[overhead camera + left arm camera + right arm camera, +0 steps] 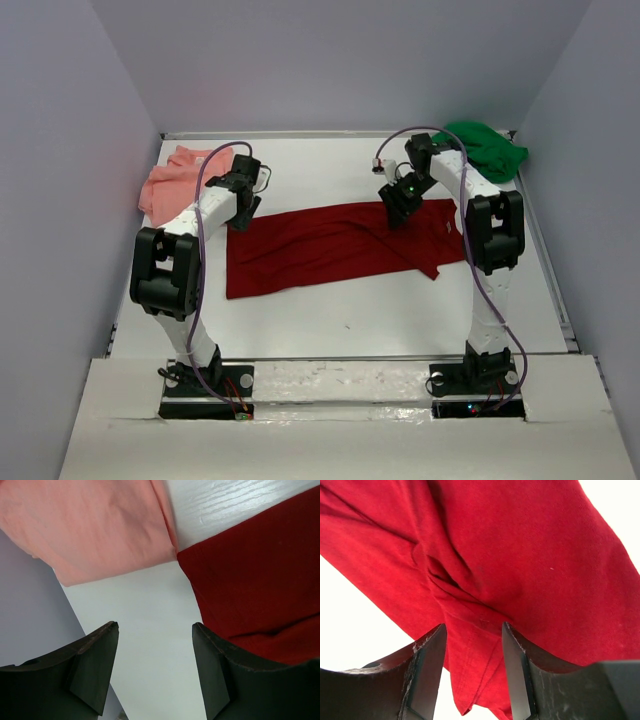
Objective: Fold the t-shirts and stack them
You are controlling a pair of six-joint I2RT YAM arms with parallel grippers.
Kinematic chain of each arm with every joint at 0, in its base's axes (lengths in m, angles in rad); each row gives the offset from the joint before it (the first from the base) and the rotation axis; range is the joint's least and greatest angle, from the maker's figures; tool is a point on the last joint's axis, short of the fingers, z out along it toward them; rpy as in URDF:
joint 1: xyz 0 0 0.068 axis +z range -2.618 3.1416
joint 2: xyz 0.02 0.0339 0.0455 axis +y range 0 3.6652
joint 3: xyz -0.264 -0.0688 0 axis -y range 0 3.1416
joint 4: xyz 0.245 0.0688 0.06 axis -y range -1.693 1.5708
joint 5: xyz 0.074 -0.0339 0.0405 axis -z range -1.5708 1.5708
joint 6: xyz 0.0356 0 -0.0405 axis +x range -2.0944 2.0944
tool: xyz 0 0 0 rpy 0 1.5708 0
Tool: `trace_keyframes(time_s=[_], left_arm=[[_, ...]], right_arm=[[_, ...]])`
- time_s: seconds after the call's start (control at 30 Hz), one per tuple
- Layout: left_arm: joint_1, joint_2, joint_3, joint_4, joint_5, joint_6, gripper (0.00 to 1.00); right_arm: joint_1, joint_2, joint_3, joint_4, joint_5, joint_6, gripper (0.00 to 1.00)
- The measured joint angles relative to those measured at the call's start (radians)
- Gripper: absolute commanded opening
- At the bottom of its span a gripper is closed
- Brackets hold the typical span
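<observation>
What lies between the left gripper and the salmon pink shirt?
Only bare white table, shown in the left wrist view, separates the open left gripper from the salmon pink shirt; the dark red shirt lies aside.

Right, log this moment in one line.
left gripper open | right gripper open over dark red cloth t-shirt | salmon pink t-shirt, bright green t-shirt crumpled

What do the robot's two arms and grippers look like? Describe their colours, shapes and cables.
The left arm and right arm have white links, bulky black joint housings and black bases. A purplish cable loops along each. The left gripper and right gripper carry dark, wedge-shaped fingers.
</observation>
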Motion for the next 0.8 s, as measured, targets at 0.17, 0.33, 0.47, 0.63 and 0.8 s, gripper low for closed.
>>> trace_keyframes(time_s=[0.17,0.33,0.47,0.63,0.8], left_arm=[[0.0,-0.002,-0.008,0.003,0.0,0.0,0.73],[0.0,-0.008,-0.011,0.004,0.0,0.0,0.73],[0.0,-0.014,-0.011,0.006,0.0,0.0,0.73],[0.0,-0.014,-0.011,0.006,0.0,0.0,0.73],[0.0,-0.014,-0.011,0.006,0.0,0.0,0.73]], right_arm=[[0.0,0.0,-0.003,0.011,0.041,0.001,0.54],[0.0,0.0,-0.003,0.025,0.063,0.002,0.45],[0.0,0.0,-0.003,0.027,0.077,0.002,0.19],[0.0,0.0,-0.008,0.028,0.082,0.005,0.0],[0.0,0.0,-0.026,0.027,0.086,0.004,0.0]])
